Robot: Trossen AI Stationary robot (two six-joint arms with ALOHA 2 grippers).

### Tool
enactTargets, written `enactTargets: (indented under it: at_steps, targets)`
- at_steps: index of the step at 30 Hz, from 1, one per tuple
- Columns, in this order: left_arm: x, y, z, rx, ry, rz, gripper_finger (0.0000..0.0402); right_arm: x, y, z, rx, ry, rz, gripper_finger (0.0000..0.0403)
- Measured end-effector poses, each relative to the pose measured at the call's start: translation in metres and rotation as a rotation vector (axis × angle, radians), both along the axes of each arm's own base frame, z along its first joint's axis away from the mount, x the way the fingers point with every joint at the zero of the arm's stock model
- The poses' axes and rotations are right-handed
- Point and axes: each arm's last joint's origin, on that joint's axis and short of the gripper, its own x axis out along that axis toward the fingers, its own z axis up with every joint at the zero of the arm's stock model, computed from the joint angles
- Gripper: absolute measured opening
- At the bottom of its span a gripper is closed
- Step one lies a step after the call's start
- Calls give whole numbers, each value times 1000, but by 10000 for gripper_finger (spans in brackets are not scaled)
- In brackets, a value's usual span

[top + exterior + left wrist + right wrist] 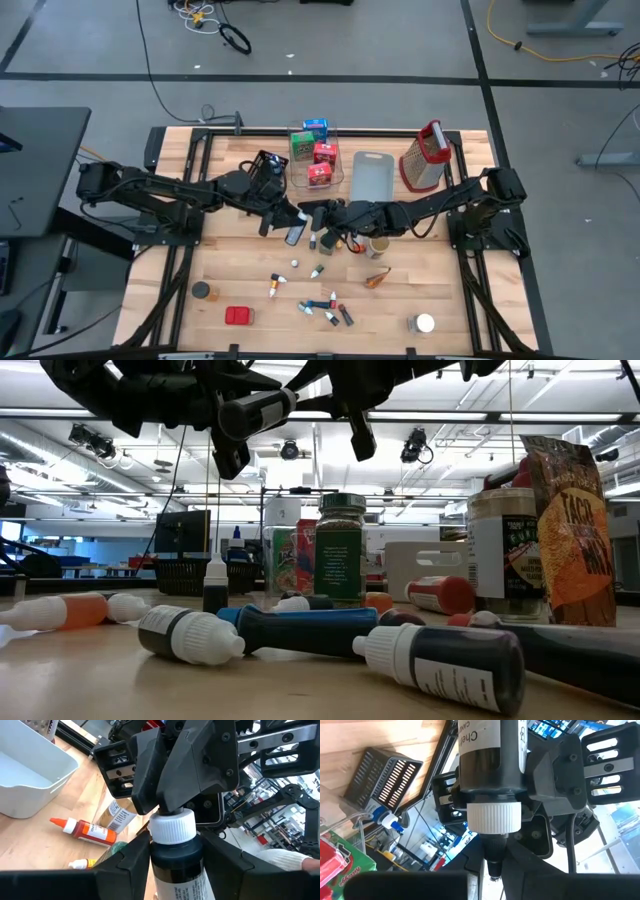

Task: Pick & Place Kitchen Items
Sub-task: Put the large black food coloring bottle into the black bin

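Nearest first, low in the high view: a flat red box (238,316), a small dark round can (203,291) and a white-lidded jar (424,323) sit along the near edge of the wooden worktop (230,260). A scatter of tiny white-capped bottles (322,306) lies between them, smooth plastic tubes on their sides, and an orange taco-mix packet sits a little to the right.

Centre of the frame, here's the action: both arms meet above the worktop, and it looks like a hand-over. The dark plastic bottle with a ribbed white cap (172,827) hangs in the air between them. The left pincer (176,865) sits narrow, its fingers (127,865) lying against both sides of the glossy cylindrical body. The right pincer (492,866) is pinched nearly closed on the slim nozzle tip beyond the cap.

So both have a hold! Next, I'd judge, the right must let go of the nozzle cleanly, without tugging the slick, round body askew in the left's grip.

Farther back, in the upper middle: a clear tray (340,172) holds red, green and blue cardboard boxes. Beside it is a grey-blue tray (372,180), and at its right stands the perforated metal grater with a red handle (424,158).
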Motion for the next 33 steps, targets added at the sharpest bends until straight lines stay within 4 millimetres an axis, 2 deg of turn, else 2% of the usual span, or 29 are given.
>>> enactTargets:
  at_steps: [4,14,19,23,29,33]
  targets:
    - [0,0,0,2,-2,1,174,0,0,0,25,-10,-15,46]
    - [0,0,0,26,-10,-7,168,-1,3,0,395,-146,-84,66]
    - [0,0,0,47,-17,-12,174,-2,8,0,556,-205,-98,96]
    - [0,0,0,48,-16,-8,173,-2,9,0,614,-241,-139,130]
    - [0,0,0,69,-21,-10,171,-5,5,1,677,-376,-344,176]
    - [0,0,0,98,-30,-6,174,-7,8,0,897,-510,-409,190]
